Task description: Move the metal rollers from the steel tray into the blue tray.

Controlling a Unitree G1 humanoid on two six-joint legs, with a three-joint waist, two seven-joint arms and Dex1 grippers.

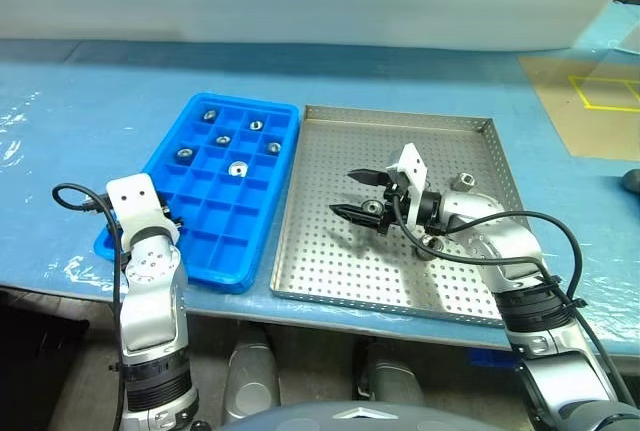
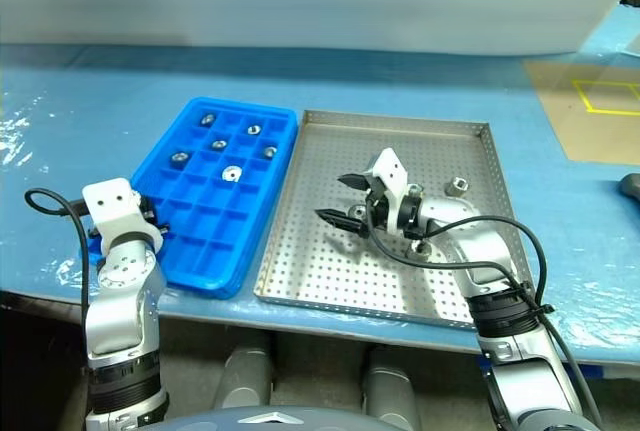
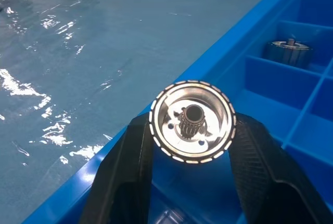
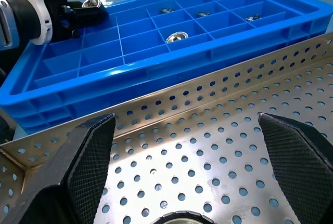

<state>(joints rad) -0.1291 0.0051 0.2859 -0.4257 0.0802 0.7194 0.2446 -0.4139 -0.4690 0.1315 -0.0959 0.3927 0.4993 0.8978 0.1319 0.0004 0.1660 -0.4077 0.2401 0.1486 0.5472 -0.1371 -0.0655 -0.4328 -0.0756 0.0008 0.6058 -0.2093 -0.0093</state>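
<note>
The left gripper is clamped on a metal roller, its two black fingers pressing the rim from either side so the toothed hub and centre hole face the wrist camera. In the head views this gripper sits at the near left corner of the blue tray, over its near compartments. The right gripper stands spread wide and grasps nothing; it hovers over the middle of the steel tray, its fingertips well apart above the perforated floor, pointing toward the blue tray. A further roller's dark rim lies on the perforated sheet between those fingers, close to the wrist. Six rollers already lie in the blue tray's far compartments, among them one at the far left and a bright one nearer the middle, each in its own square cell. On the steel tray, one roller rests toward the far right, just beyond the right arm, and another peeks out beside the arm's wrist. The two trays lie side by side on a blue table, the blue one to the left. No brand, label or readable writing shows on any of them.
</note>
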